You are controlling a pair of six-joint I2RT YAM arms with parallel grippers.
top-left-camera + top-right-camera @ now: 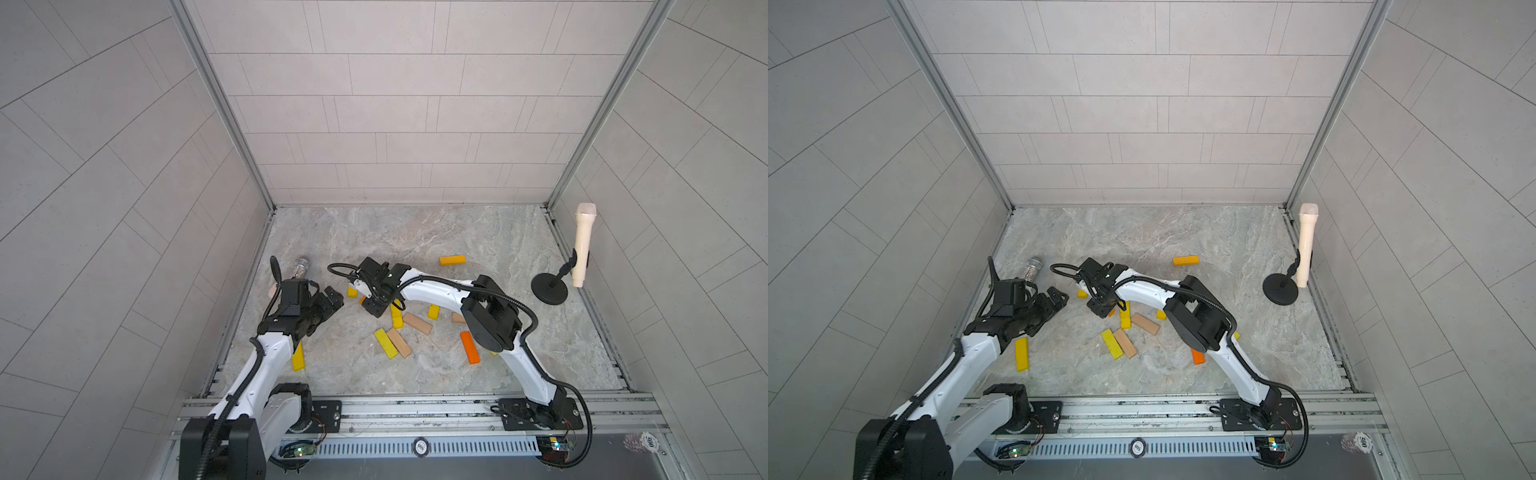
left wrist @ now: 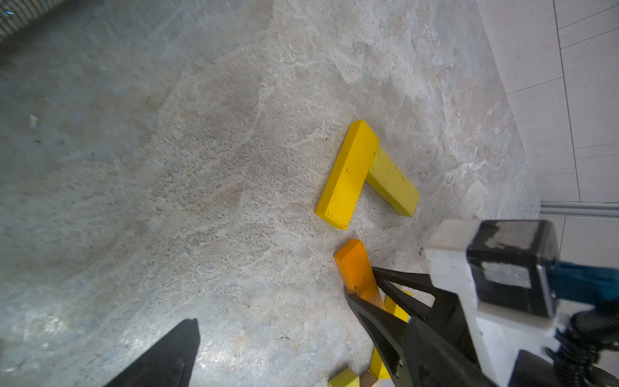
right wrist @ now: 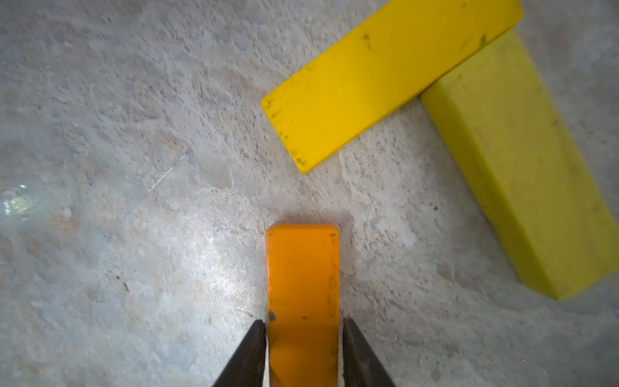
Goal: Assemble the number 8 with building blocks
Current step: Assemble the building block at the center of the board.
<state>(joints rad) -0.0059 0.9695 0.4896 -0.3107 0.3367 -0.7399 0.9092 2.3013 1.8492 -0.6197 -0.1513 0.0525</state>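
Barely begun: two yellow blocks (image 3: pixel 385 77) meet in an L, the right gripper (image 3: pixel 303 321) straddles an orange block (image 3: pixel 301 268) on the desk (image 1: pixel 415 241) nearby, grip unclear, the left gripper (image 1: pixel 328 307) gapes empty, and other blocks (image 1: pixel 417 323) lie scattered.

A robot lab cell (tiled walls (image 1: pixel 407 104), aluminium mounting rail (image 1: pixel 415 409)).

Yellow, orange and tan building blocks (image 1: pixel 417 323) scattered on the marble floor (image 1: pixel 415 232), two yellow ones (image 3: pixel 385 77) touching.

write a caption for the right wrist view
Right gripper straddles orange block near golden block touching paler yellow block
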